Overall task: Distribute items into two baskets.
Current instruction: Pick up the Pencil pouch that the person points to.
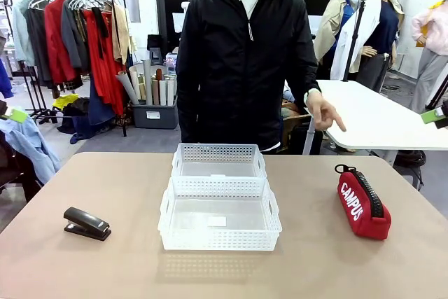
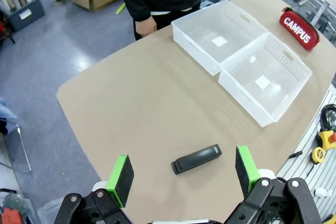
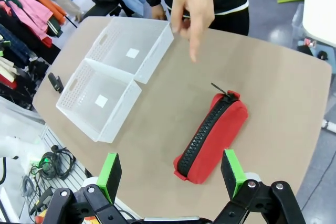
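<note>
Black stapler (image 2: 196, 159): we see it lying flat on the table (image 1: 105, 173), on our left and well apart from the baskets. We judge it rigid, dense for its size, and smooth on top, so the pads may slip. We would pinch it across its narrow width, near mid-length.
Red CAMPUS pouch (image 3: 211, 137): it lies on its side on our right, zipper showing, and is also clear of the baskets. We expect it to be light and soft and to give under pressure. A hold across the middle of the body should keep either end from drooping. The pull tab is too small to hold by.
Near basket (image 1: 219, 241): it sits mid-table and holds neither item.
Far basket (image 1: 218, 152): it touches the near one end to end, toward the person, and also holds neither item.
Left gripper (image 2: 183, 178): it hovers above the stapler with its fingers spread wide and nothing between them. The stapler lies between the two green pads in this view, roughly in line with the direction they would close, so we think the wrist may need to turn.
Right gripper (image 3: 170, 176): it hovers above the pouch's near end with its fingers spread wide and nothing in them.
Person's hand (image 3: 194, 3): it is held out over the table's far right side with one finger extended downward. It touches nothing.
</note>
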